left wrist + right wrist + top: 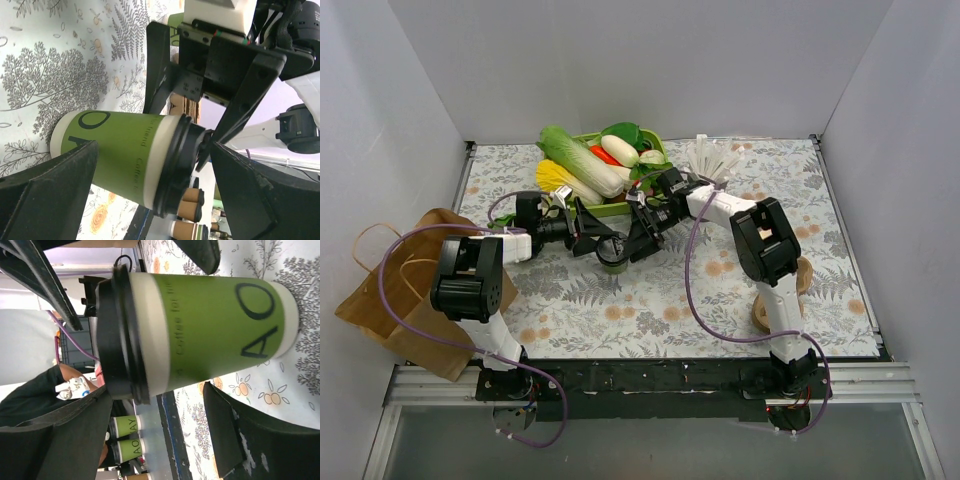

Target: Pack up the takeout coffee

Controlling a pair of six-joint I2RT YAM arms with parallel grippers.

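The takeout coffee (613, 254) is a green paper cup with a black lid, standing upright on the floral tablecloth in front of the vegetable tray. My left gripper (590, 238) is just left of it and my right gripper (643, 238) just right of it, both low and pointing at the cup. In the left wrist view the cup (125, 157) stands just beyond my open left gripper (152, 152). In the right wrist view the cup (200, 325) stands just beyond my open right gripper (157, 390). Neither gripper holds anything.
A brown paper bag (405, 290) lies open at the table's left front. A green tray (612, 209) of vegetables stands behind the cup. A bunch of white straws (713, 157) is at the back right. A round wooden object (763, 315) sits by the right arm.
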